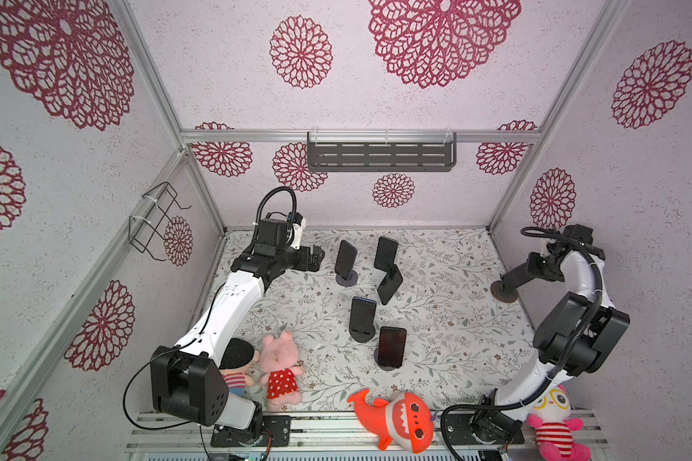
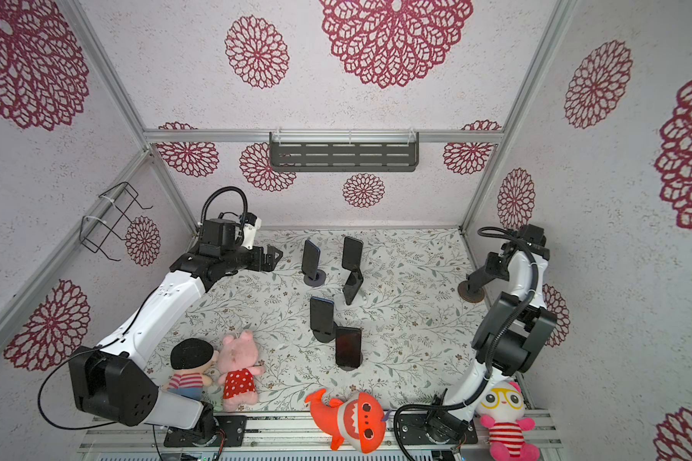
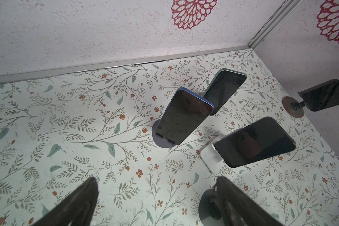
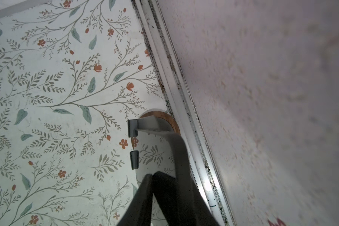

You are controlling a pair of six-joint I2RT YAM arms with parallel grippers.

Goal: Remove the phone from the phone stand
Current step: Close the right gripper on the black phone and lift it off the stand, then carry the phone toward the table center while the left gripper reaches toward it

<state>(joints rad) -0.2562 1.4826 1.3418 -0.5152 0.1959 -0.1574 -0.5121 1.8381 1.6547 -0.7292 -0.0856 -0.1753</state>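
Six propped phones [image 1: 392,345], floral tabletop [image 1: 448,287], rosette-papered walls [image 1: 376,80], left fingers [image 3: 82,201] spread wide, right fingers [image 4: 143,199] closed

The nearest phone [image 3: 184,117], blue-edged with a dark screen, leans back on a round grey stand [image 3: 161,143] directly ahead of the left claw [image 3: 156,179], apart from it. Four more dark phones [image 1: 392,345] on stands sit between the claws. A brown-based stand [image 4: 155,124] with a phone on it rises beside the right claw [image 4: 152,175].
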